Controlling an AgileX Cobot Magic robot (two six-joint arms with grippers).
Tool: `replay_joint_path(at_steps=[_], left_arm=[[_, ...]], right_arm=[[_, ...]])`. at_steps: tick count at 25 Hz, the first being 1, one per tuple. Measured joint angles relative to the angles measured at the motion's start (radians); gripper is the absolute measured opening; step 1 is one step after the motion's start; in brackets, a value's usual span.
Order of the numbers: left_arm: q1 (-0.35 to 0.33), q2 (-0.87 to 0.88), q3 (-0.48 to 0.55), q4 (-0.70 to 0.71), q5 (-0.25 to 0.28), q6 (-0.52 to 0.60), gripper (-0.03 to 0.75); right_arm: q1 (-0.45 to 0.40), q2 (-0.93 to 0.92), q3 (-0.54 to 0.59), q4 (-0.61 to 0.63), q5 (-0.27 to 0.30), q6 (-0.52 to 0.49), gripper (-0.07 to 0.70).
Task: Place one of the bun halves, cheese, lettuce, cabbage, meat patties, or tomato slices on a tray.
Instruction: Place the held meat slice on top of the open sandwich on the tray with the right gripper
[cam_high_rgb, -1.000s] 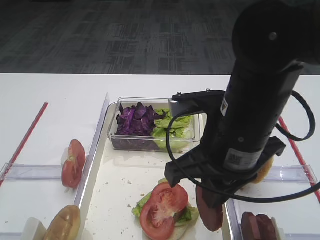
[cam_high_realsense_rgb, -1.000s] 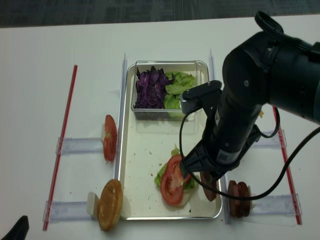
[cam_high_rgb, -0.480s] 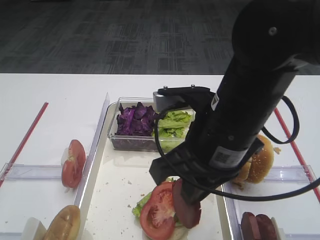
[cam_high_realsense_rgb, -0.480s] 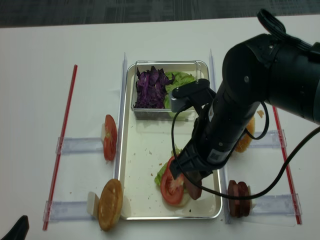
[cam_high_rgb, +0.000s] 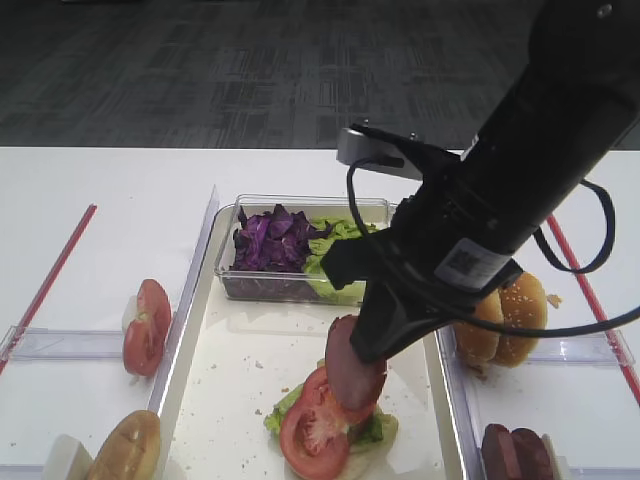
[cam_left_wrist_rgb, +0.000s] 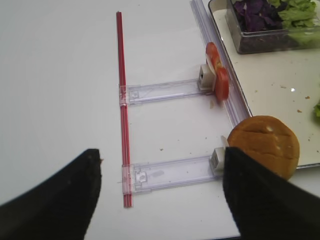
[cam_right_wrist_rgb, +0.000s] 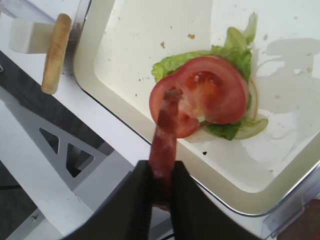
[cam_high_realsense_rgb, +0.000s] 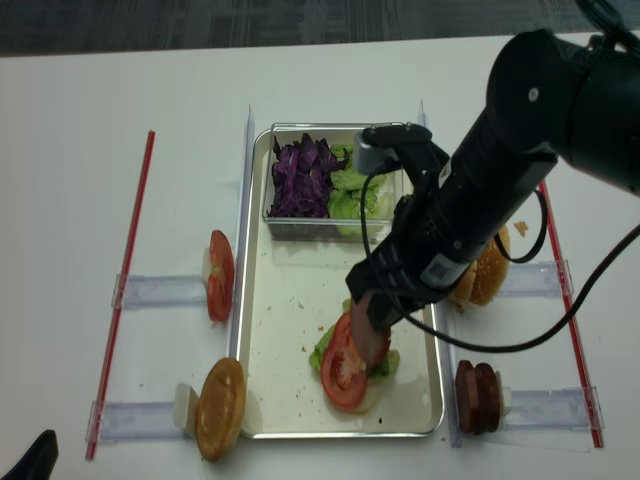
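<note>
right gripper has a patty over the tomato stack

my right gripper (cam_right_wrist_rgb: 162, 175) is clamped tight on one of the meat patties (cam_high_rgb: 350, 368), held on edge between the jaws. the patty hangs below the gripper, its lower edge right over the tomato slice (cam_right_wrist_rgb: 210, 97); can't tell if it touches. that slice sits on lettuce (cam_right_wrist_rgb: 227, 57) in the near half of the tray (cam_high_realsense_rgb: 255, 300). clear box with cabbage (cam_high_realsense_rgb: 300, 175) and more lettuce sits at the far end of the tray. spare patties (cam_high_realsense_rgb: 477, 395) stand on a rack to the right of the tray, well apart from the gripper, bun halves (cam_high_realsense_rgb: 483, 278) on the rack beyond them. left gripper (cam_left_wrist_rgb: 160, 192) jaws stand wide apart, holding nothing, above the bench (cam_left_wrist_rgb: 60, 90) near a bun (cam_left_wrist_rgb: 264, 146) and upright tomato slices (cam_left_wrist_rgb: 217, 77) left of the tray.
</note>
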Motion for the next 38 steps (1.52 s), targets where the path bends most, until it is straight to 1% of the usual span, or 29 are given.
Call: replay_joint_path(at_steps=[3,10,16,19,24,30,33,38], left_arm=[[0.0,0.0,0.0,0.0,0.0,-0.007,0.473],[0.0,0.0,0.0,0.0,0.0,0.0,0.473],[0.0,0.0,0.0,0.0,0.0,-0.007,0.473],[0.0,0.0,0.0,0.0,0.0,0.0,0.473],[0.0,0.0,0.0,0.0,0.0,0.0,0.473],[0.0,0.0,0.0,0.0,0.0,0.0,0.473],[0.0,0.0,0.0,0.0,0.0,0.0,0.473],[0.0,0.0,0.0,0.0,0.0,0.0,0.473]], right_arm=[[-0.028,0.009,0.004,0.045,0.023,-0.057,0.131],[-0.029,0.069,0.007,0.137,0.05,-0.153,0.131],[-0.029,0.129,0.007,0.155,0.05,-0.191,0.131],[-0.029,0.16,0.007,0.179,0.041,-0.219,0.131],[-0.052,0.191,0.007,0.215,0.03,-0.259,0.131],[-0.078,0.209,0.007,0.234,0.033,-0.276,0.131],[-0.078,0.211,0.007,0.246,0.045,-0.285,0.131],[-0.078,0.212,0.007,0.249,0.049,-0.292,0.131]])
